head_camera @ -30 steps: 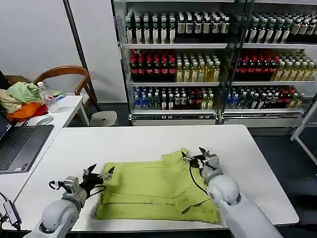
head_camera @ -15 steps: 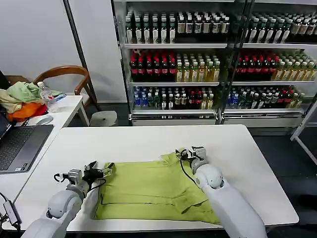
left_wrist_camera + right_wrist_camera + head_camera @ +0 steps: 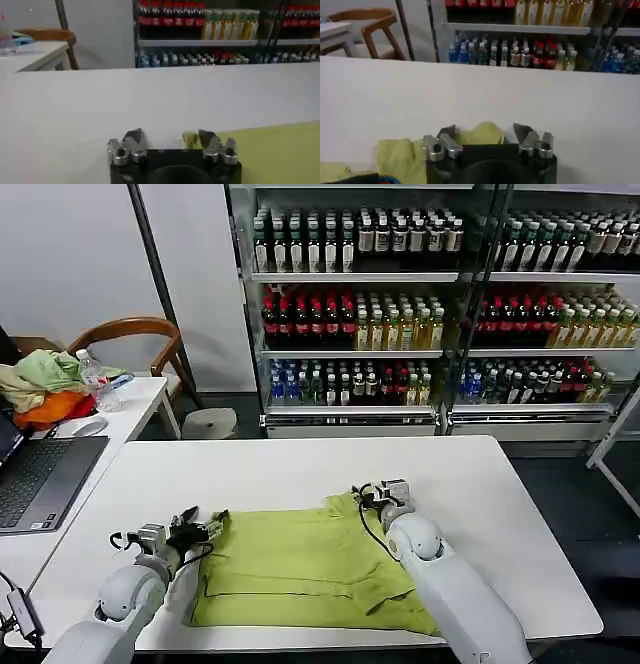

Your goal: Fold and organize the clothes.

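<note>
My head camera looks forward and down across the white table [image 3: 300, 474], taking in the drink shelves [image 3: 350, 314] at the far side. My left wrist camera sits low behind my left gripper [image 3: 167, 142], facing those far shelves; my right wrist camera does likewise behind my right gripper [image 3: 485, 134]. All three share the tabletop, the T-shirt [image 3: 310, 564] and the shelves.
</note>
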Available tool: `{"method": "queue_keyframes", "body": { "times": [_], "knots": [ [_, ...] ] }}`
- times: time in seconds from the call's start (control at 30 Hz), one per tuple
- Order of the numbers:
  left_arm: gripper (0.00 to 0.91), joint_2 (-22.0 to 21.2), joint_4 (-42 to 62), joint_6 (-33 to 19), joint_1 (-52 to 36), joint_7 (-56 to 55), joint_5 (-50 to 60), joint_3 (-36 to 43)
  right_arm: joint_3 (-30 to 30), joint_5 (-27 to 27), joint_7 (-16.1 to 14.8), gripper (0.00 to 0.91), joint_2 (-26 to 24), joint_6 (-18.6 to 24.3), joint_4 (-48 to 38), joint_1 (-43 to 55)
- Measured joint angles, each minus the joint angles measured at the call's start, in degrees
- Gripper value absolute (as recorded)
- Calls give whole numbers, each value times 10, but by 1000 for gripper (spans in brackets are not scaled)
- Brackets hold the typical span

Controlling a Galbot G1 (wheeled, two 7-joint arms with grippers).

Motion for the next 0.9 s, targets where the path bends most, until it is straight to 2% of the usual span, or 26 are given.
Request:
{"method": "queue_keyframes", "body": {
  "times": [0.6, 0.9],
  "knots": [
    [50, -6, -17, -6, 21, 13, 1, -6, -1, 0, 1, 0, 1, -1, 8, -5],
    [50, -1, -33, -14, 30, 13, -10, -18, 7, 7, 8, 0, -14, -6, 48, -20]
  ]
}}
